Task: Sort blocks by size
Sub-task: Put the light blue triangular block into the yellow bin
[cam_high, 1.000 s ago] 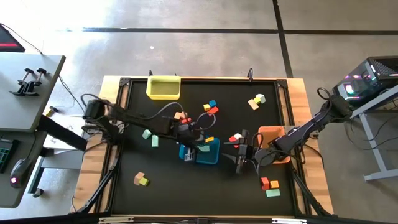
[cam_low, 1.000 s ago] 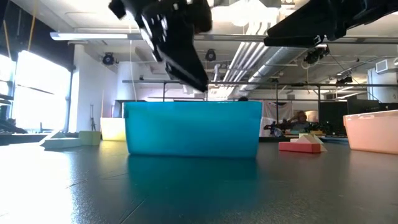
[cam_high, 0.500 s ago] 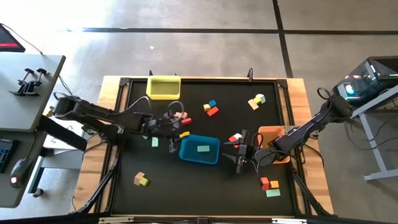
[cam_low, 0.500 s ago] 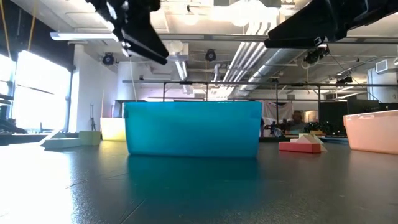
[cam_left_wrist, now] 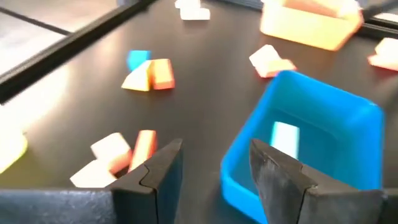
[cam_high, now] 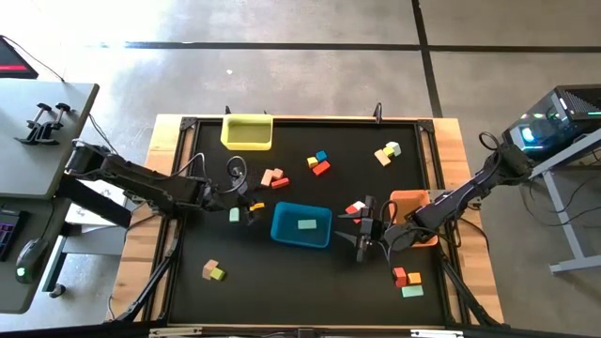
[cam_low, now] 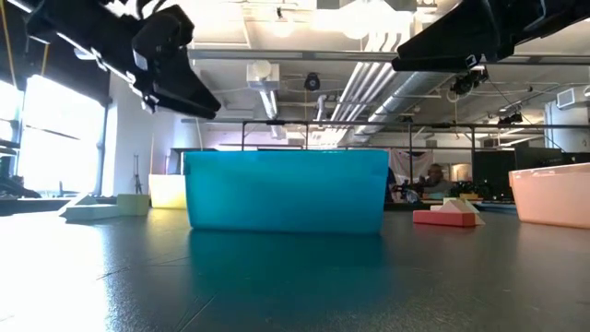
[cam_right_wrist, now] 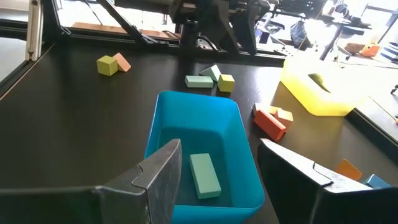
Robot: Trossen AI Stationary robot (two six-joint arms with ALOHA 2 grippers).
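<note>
The left gripper, spread and empty, hovers just left of the blue tray, with a pale green block beside it (the nearest loose one). The right gripper, also spread and empty, waits right of the tray.

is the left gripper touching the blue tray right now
Apart. In the high view the left gripper sits beside the blue tray, with bare black table between them; its open fingers hold nothing.
</note>
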